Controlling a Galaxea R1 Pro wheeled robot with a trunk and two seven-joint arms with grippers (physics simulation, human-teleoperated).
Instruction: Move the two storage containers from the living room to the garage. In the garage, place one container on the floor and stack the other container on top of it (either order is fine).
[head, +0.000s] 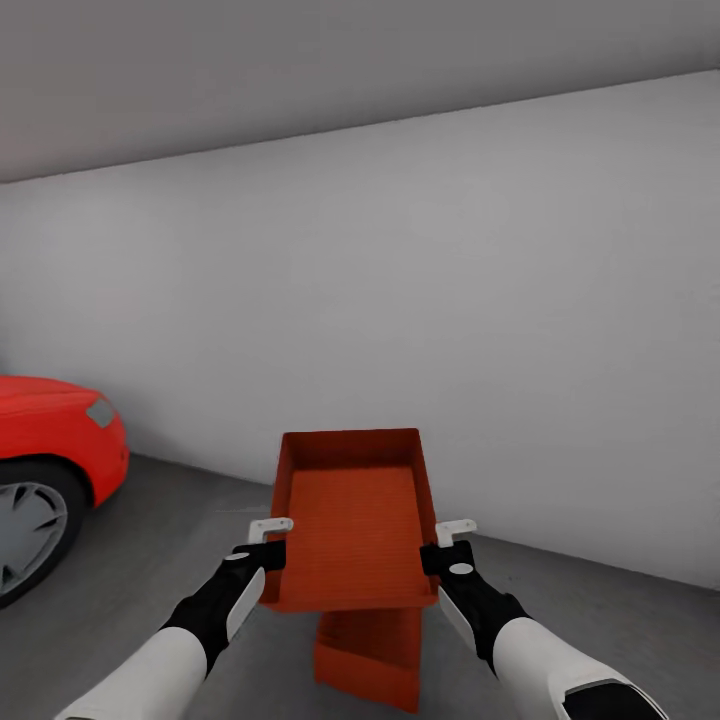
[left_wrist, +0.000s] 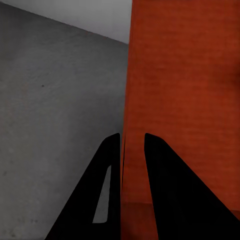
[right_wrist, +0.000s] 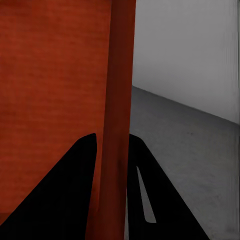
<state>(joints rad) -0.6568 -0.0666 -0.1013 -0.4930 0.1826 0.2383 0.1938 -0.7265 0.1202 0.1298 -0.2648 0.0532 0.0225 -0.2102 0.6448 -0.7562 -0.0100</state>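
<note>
Garage wall (head: 450, 280) is looming close ahead, red car (head: 50, 440) sitting left. Upper bin (head: 350, 520) is hanging over the lower bin (head: 368, 655) on the floor (head: 620, 620). Left gripper (head: 268, 540) and right gripper (head: 448, 545) are pinching its side walls. If it's lowered skewed, it could slide off.

Lower bin (head: 368, 655) on the floor mostly hidden under the held bin (head: 352, 520), red car (head: 50, 440) at nine o'clock cut off by the frame edge, rear unseen, both forearms clipped at six o'clock.
</note>
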